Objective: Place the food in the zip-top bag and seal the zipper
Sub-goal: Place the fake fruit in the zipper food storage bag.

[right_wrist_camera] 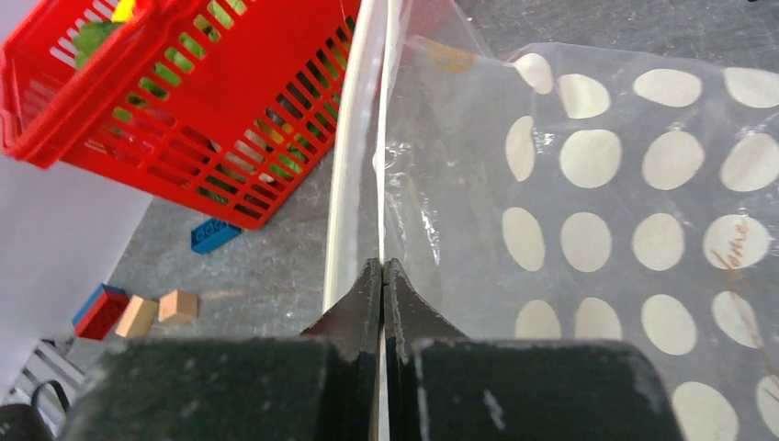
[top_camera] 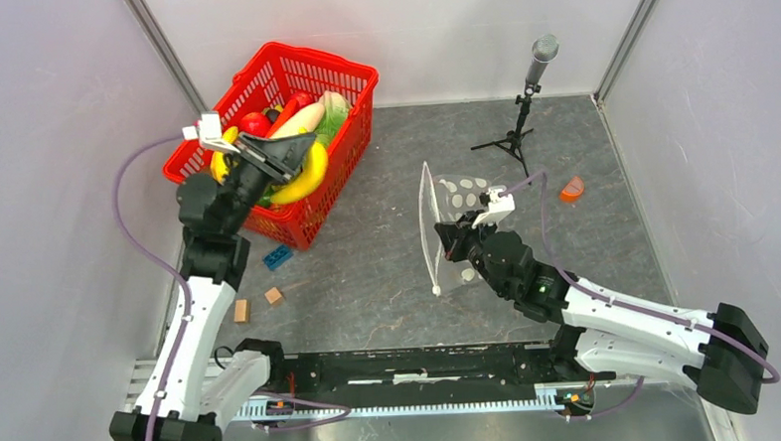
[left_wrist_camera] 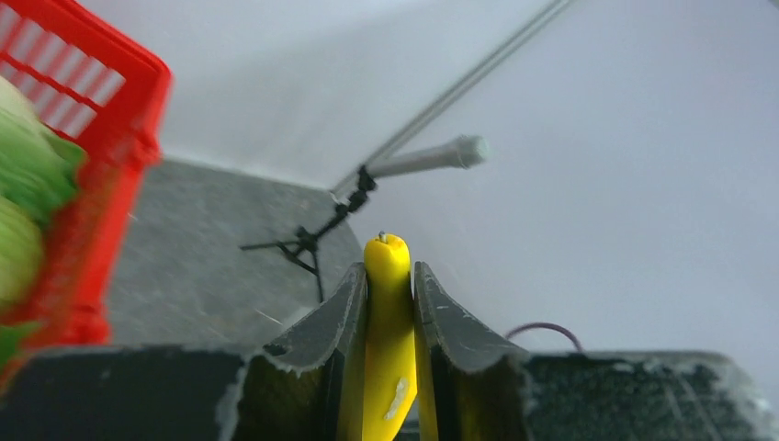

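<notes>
My left gripper hovers over the red basket and is shut on a yellow banana. In the left wrist view the banana stands between the two dark fingers, its tip poking past them. More food lies in the basket: a red tomato and green leafy pieces. My right gripper is shut on the zipper edge of the dotted zip-top bag, holding that edge up off the table. The bag trails away behind it.
The red basket stands at the back left. A blue brick and two wooden cubes lie in front of it. A microphone on a tripod stands at the back, with a small orange piece at its right.
</notes>
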{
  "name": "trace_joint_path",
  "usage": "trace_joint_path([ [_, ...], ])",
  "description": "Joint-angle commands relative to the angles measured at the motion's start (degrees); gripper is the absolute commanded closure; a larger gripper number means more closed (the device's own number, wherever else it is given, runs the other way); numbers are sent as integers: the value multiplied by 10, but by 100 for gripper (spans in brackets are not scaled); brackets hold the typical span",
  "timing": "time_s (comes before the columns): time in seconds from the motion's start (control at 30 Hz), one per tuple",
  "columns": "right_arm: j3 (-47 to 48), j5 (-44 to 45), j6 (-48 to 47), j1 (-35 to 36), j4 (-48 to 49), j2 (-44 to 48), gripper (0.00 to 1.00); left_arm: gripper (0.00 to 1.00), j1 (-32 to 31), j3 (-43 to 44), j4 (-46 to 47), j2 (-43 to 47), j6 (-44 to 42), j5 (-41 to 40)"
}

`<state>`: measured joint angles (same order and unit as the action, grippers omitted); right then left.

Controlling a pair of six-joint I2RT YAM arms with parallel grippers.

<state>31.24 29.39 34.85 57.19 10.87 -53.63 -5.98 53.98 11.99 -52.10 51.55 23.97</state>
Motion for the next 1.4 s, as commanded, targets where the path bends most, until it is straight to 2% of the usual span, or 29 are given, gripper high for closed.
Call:
trace_joint_path([
  [0.0, -3, 59, 44, 18, 88, -15, 100, 98, -84, -36, 61, 29, 98, -122],
  [0.17, -1, 57, 60, 36, 123, -39, 100, 98, -173, -64, 109, 10, 119, -186],
  [0.37, 20, 19, 60, 37, 97, -59, 100, 98, -203, -79, 140, -20, 139, -175],
  [0.53, 22, -17, 34, 37, 110, -58, 100, 98, -240, -121, 243, -40, 155, -166],
  [0.63, 24, -49, 8, 37, 120, -55, 100, 98, -258, -114, 310, -67, 124, -105],
  [0.7, 27, -59, -5, 37, 109, -47, 100, 98, -262, -86, 314, -90, 74, -9],
  [0.77, 35, -60, -24, 36, 84, -37, 100, 98, -263, -52, 235, -105, -6, 90],
  [0.87, 40, -68, -40, 28, 48, -16, 100, 98, -263, -41, 58, -93, -149, 125],
  [0.9, 37, -73, -40, 25, 45, -10, 100, 98, -263, -50, 51, -82, -172, 126],
  [1.03, 6, -117, -48, 17, 77, 8, 100, 98, -264, -120, 274, -61, -107, 167],
  [1.17, 1, -169, -50, 9, 78, 3, 100, 98, -271, -69, 397, -126, -21, 322],
  [1.27, 6, -186, -59, 6, 66, 3, 100, 98, -272, -50, 530, -157, 76, 385],
  [1.37, 13, -188, -69, 2, 48, 5, 100, 98, -275, -33, 620, -175, 159, 422],
])
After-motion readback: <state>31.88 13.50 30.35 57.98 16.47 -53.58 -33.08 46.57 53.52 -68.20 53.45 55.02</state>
